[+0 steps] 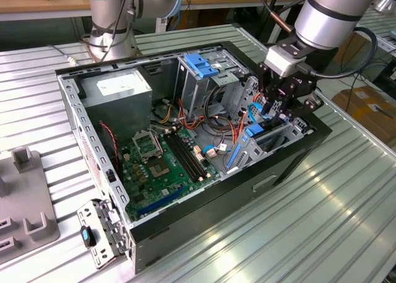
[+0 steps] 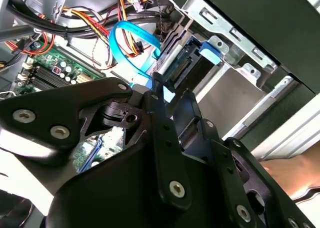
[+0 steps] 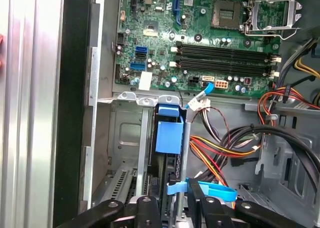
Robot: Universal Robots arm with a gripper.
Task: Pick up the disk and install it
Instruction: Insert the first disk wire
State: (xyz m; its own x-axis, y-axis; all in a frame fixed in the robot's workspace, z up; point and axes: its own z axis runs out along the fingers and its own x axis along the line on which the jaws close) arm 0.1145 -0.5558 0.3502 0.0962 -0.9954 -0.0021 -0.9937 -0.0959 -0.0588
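The disk, held in its blue plastic carrier, stands on edge in the drive bay at the corner of the open computer case on the exterior view's right. In the first wrist view, the carrier's blue tab sticks out of the metal bay. My gripper reaches down into that corner from above. Its black fingers straddle the disk's near edge, and the gripper looks shut on it. In the second wrist view, the gripper sits right at the disk.
A light-blue flat cable and bundles of coloured wires crowd the bay. The green motherboard lies on the case floor. A grey power-supply box and a blue-topped metal cage stand at the back. A grey fixture sits outside.
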